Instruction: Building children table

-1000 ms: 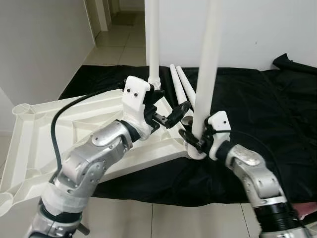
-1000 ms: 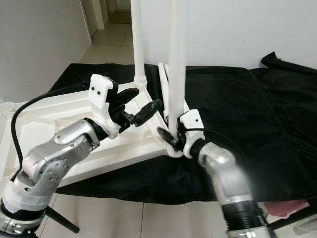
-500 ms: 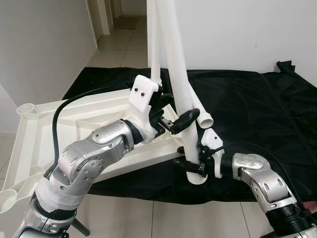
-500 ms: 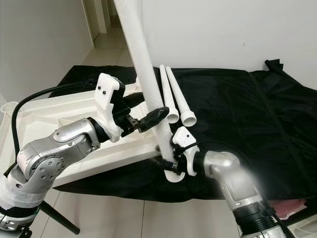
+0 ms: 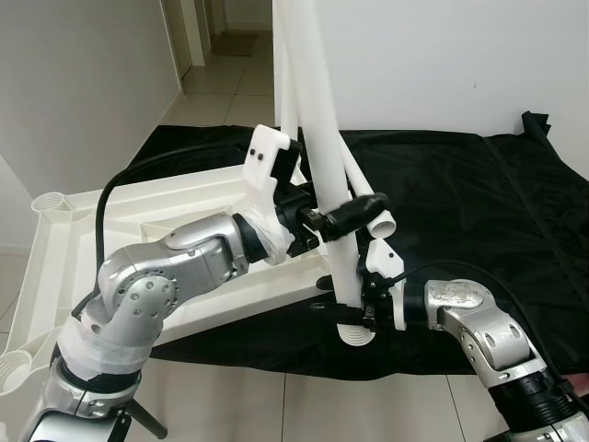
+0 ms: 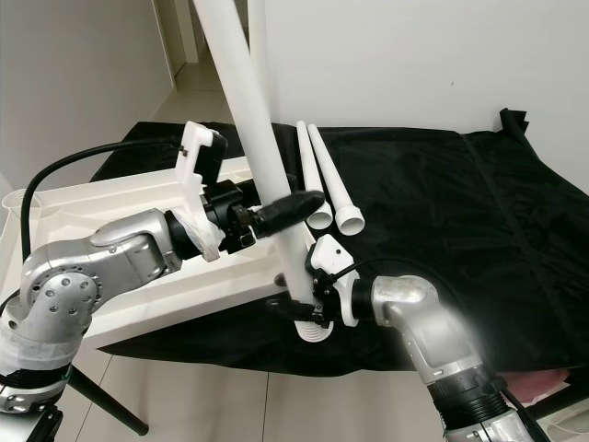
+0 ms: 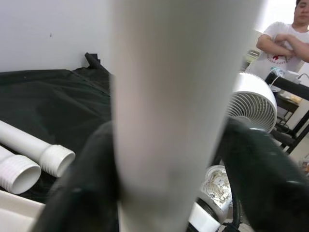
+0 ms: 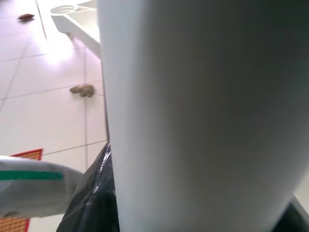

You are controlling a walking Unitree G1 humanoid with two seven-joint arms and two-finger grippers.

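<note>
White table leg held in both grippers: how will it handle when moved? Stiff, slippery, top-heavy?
The white table leg looks like a rigid plastic tube, so probably stiff and light. Its smooth round surface may slip or spin between the right gripper and left gripper. It is long and leaning, so it would likely swing or topple if released.

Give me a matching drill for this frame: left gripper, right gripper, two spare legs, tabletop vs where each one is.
Things:
1. left gripper
2. right gripper
3. two spare legs
4. tabletop

Places:
A. lying on the black cloth
B. on the held leg's threaded lower end
C. upside down at the robot's left
D. around the held leg's middle

Pairs: 1-D, 2-B, 3-A, 4-C
</note>
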